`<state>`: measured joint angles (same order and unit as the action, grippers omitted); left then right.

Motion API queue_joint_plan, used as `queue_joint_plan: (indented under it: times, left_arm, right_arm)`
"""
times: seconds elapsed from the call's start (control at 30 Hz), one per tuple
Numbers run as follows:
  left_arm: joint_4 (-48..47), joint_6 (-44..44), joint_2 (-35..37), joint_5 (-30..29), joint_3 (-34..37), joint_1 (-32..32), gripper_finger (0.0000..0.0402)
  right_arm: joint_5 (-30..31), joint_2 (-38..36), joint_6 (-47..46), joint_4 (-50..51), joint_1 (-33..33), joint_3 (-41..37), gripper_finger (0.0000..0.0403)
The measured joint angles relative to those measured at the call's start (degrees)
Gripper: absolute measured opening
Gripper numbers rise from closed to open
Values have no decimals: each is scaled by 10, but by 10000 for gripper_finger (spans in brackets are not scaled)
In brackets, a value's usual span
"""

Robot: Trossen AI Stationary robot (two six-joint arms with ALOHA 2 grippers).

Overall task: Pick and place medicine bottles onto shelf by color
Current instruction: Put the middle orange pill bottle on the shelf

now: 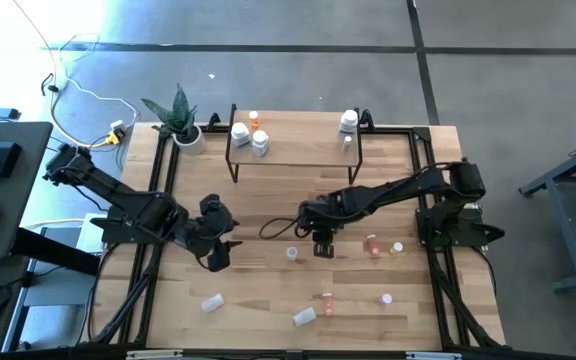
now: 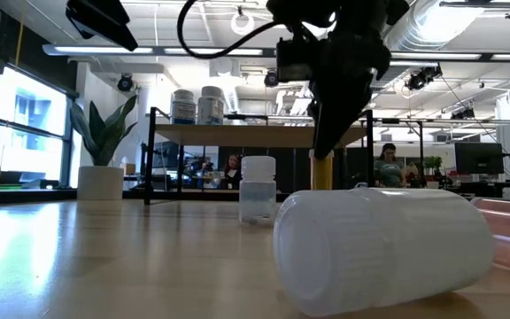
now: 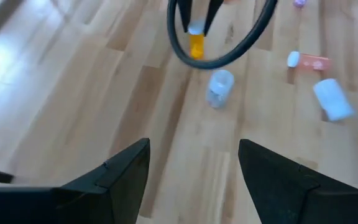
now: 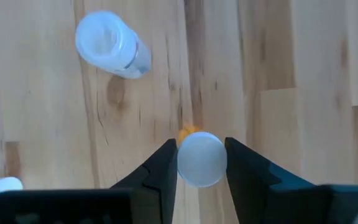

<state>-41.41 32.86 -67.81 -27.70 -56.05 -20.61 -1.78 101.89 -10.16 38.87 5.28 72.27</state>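
Note:
My right gripper [image 1: 323,244] points down over the middle of the table and is shut on a small orange bottle with a white cap [image 4: 201,158]; this bottle also shows in the left wrist view [image 3: 196,43]. A clear white-capped bottle [image 1: 292,254] stands upright on its base just to its left. My left gripper [image 1: 218,255] is open and empty farther left, above bare table [image 3: 194,146]. The shelf [image 1: 298,150] stands on black legs at the far side, with white and orange bottles at its left end [image 1: 250,133] and a white one at its right end [image 1: 348,122]. My right gripper pinches the orange bottle's white cap [image 4: 201,179] between its two fingers, one on each side of the cap. The fingers come from above, pointing down. The bottle hangs upright below them [image 2: 321,170]; a lying white bottle hides its base, so I cannot tell whether it is off the table.
Loose bottles lie on the near half of the table: a pink one [image 1: 372,243], small ones [image 1: 396,247] [image 1: 386,297] [image 1: 326,300], white ones on their sides [image 1: 304,316] [image 1: 211,301]. A potted plant [image 1: 180,115] stands at the far left. People sit in the room beyond [image 2: 386,164].

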Motion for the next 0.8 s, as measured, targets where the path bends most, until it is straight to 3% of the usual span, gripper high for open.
queue_joint_plan:
  times: [0.53, 0.8]
  left_arm:
    - [32, -202, 0, 7, 0, 186, 236]
    - [57, -281, 0, 38, 0, 276, 236]
  right_arm:
    - [1, -146, -79, -7, -69, 0, 105]
    - [7, -199, -95, -31, -113, 7, 106]
